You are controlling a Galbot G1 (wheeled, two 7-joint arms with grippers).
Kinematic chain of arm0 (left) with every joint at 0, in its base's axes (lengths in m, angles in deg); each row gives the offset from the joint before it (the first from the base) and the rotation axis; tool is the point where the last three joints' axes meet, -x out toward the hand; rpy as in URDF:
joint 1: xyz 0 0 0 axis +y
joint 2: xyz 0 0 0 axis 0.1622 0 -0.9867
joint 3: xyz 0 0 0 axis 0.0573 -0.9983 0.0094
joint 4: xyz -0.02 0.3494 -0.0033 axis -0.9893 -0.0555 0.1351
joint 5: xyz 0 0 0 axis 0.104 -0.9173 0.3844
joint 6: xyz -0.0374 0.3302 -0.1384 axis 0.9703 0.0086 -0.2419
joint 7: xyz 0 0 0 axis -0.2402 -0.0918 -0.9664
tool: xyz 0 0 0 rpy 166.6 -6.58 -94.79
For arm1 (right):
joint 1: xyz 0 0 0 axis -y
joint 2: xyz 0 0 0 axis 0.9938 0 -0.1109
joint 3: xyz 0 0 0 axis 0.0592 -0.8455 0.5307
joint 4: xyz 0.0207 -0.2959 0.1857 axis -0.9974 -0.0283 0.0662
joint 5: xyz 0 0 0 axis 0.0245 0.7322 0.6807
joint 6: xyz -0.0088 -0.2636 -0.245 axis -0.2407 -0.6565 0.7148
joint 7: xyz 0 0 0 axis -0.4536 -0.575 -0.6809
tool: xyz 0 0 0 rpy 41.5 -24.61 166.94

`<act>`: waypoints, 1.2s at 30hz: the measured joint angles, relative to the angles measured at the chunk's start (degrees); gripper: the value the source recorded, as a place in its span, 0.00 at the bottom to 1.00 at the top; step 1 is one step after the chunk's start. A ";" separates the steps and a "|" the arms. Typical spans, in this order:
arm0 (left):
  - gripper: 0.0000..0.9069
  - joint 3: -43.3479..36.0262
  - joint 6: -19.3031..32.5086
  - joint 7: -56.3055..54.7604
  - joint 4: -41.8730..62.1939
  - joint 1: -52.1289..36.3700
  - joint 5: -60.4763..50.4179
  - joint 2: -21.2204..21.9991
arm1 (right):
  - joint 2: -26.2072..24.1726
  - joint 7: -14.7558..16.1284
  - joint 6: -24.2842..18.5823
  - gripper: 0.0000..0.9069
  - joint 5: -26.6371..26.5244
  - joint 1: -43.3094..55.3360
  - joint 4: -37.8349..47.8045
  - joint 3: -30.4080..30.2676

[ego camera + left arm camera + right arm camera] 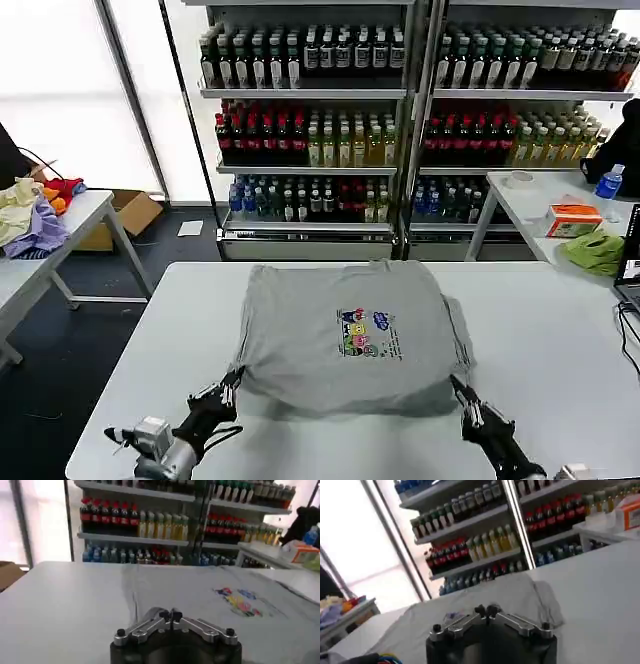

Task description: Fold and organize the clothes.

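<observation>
At lower left of the head view, the left gripper (pixel 228 384) had its fingers pressed together at the near hem corner of the grey shirt (pixel 345 335); the right gripper (pixel 458 385), lower right, was likewise pinched closed. The shirt lay mid-table (pixel 150 330), sleeves apparently tucked; further folds seemingly remained.

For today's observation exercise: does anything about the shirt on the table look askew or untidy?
Slightly. The grey shirt lies mostly flat, but its sleeves are tucked under unevenly, bunching along the side edges. The left gripper and right gripper sit shut at its near corners.
</observation>
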 measured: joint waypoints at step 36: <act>1.00 1.00 -2.56 -0.68 19.45 -17.95 2.19 1.19 | 0.45 -5.54 5.55 1.00 15.45 19.99 18.64 -6.42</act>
